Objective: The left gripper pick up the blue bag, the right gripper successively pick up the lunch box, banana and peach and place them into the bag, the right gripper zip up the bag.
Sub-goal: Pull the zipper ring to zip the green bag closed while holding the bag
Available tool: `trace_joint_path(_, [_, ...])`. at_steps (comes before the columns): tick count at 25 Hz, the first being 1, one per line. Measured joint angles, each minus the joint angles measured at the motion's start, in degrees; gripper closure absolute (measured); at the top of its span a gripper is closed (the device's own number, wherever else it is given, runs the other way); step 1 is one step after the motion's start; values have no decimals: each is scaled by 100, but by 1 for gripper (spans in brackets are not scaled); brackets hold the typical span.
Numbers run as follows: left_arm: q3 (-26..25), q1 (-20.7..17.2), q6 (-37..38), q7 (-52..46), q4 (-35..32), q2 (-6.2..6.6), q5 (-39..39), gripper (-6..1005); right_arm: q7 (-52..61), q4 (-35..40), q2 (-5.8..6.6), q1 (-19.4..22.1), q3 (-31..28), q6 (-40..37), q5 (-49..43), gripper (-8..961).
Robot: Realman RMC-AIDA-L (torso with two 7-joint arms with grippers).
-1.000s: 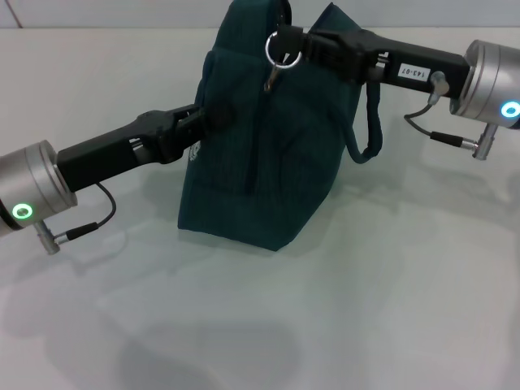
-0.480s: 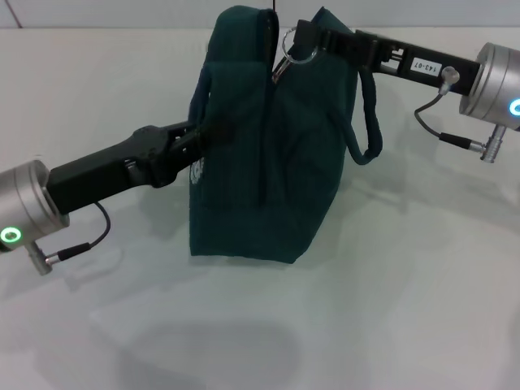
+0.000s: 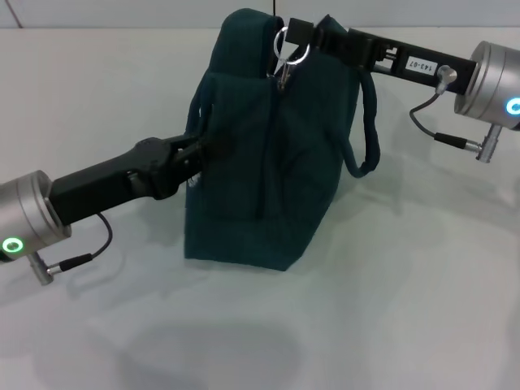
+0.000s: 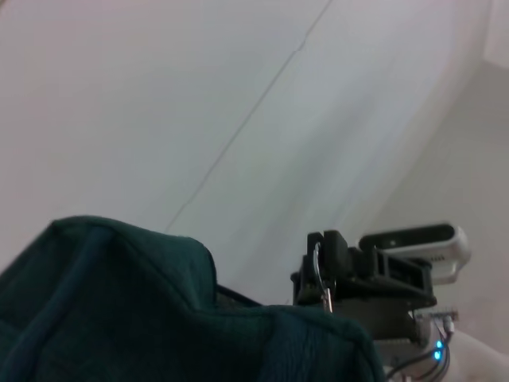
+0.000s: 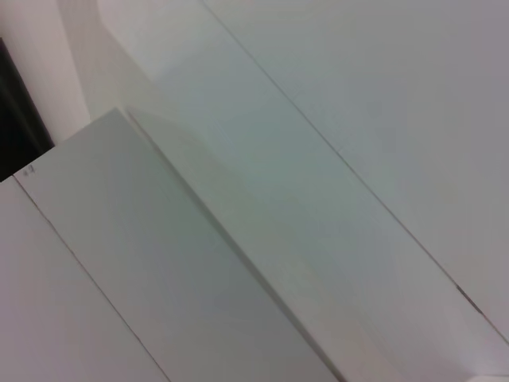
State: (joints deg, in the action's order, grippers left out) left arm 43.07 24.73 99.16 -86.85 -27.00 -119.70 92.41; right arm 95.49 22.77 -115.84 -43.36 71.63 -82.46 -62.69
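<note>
The blue bag (image 3: 284,179) stands upright on the white table (image 3: 422,284), its top closed to a ridge. My left gripper (image 3: 210,149) is shut on the bag's left side, at a padded handle. At the bag's top edge my right gripper (image 3: 299,34) holds the silver ring zip pull (image 3: 290,55), which hangs from its tip. The left wrist view shows the bag's top (image 4: 159,326) with the right gripper (image 4: 326,267) and its ring behind it. The lunch box, banana and peach are out of view.
The bag's other padded handle (image 3: 370,122) hangs loose on the right side, under the right arm. The right wrist view shows only pale wall panels (image 5: 278,199).
The right gripper held the ring pull at about the same place at the bag's top. The bag now stands straighter, and the left arm has shifted slightly toward me.
</note>
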Motion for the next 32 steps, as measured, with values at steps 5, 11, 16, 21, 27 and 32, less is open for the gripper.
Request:
trace_joint_path(5, [167,-33,2,27,2,11,-13,943,94,-5,19,-3,-18,67,2,926])
trace_joint_path(11, [199,-114,21,118,3,23,-6,944,125,-38,15,-31,9,290,2,925])
trace_joint_path(16, [202,-155,293,310,22,26,-1,944,128,-44,15,-86,20,395,-3,925])
trace_joint_path(21, [196,-222,441,367,36,41,2,945,128,-44,12,-125,29,502,-28,924])
trace_joint_path(27, [193,-276,476,369,38,44,4,945,92,-44,7,-140,29,605,-42,924])
trace_joint_path(32, [193,-381,522,367,46,44,5,946,87,-44,11,-142,28,682,-46,924])
